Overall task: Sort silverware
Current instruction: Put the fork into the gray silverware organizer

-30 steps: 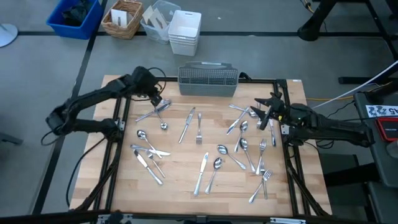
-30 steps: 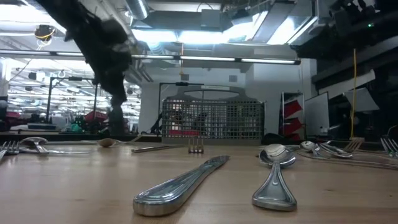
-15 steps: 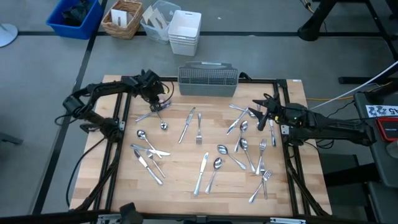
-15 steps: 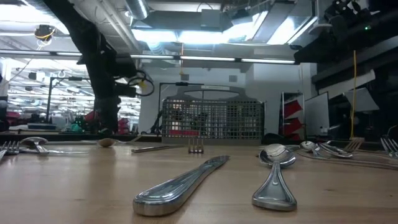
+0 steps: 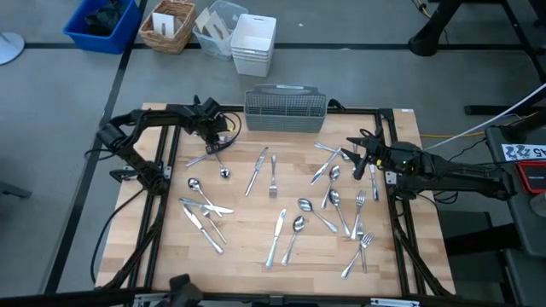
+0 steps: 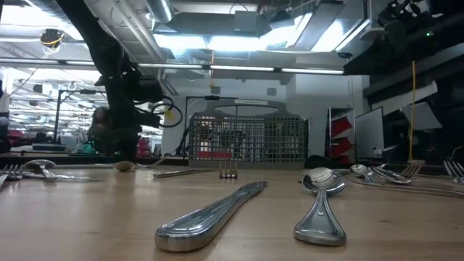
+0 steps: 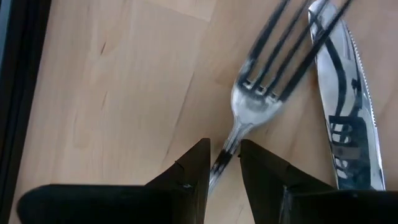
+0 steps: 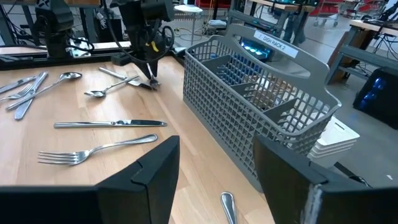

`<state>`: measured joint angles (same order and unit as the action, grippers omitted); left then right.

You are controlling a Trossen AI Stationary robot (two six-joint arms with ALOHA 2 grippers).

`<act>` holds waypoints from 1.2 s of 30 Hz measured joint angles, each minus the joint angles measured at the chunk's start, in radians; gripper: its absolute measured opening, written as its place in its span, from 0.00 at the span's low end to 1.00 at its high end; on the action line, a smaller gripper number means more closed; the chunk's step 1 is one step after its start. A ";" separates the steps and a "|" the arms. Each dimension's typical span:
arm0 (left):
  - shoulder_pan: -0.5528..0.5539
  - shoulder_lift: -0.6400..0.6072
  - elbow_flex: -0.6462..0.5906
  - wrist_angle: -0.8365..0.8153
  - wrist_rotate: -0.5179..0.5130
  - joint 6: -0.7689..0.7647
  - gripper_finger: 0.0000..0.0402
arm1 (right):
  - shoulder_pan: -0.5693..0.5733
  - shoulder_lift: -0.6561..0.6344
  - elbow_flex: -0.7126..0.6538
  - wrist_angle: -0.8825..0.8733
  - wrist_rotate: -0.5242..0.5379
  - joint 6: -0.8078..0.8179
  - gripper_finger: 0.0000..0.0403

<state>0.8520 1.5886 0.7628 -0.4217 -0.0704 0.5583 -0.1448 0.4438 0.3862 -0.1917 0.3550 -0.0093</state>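
The grey wire-mesh rectangular caddy (image 5: 286,109) stands at the far edge of the pale wooden table (image 5: 247,256) and serves as the landmark here.

The left gripper (image 5: 213,136) hangs low over the table just left of the caddy's front left corner. In its wrist view, its two dark fingers (image 7: 186,177) straddle the thin handle of a shiny silver-metal fork (image 7: 261,93) without gripping it; the fork's tines point away from the gripper. A silver table knife (image 7: 345,99) lies flat right beside that fork, its blade running alongside the tines. In the low view the left arm comes down to the left of the caddy.

The right gripper (image 5: 357,153) hovers above the table in front of the caddy's right end, its jaws spread wide and holding nothing, with the caddy's mesh wall filling much of its wrist view.

The rest of the silverware (image 5: 281,230) is scattered loose on the wood in front of the caddy: a knife and a fork straight ahead of it, a cluster of spoons and forks toward its right near the right gripper, a group of knives and a spoon further out to its left, and more pieces well in front of it. None of the cutlery can be seen inside the caddy from above.
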 joint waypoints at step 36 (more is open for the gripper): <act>0.000 -0.148 0.055 -0.012 0.014 -0.214 0.02 | 0.000 0.000 0.000 0.002 0.000 -0.079 0.51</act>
<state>0.8520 1.4407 0.8181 -0.4338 -0.0564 0.3440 -0.1444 0.4435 0.3862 -0.1894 0.3551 -0.0883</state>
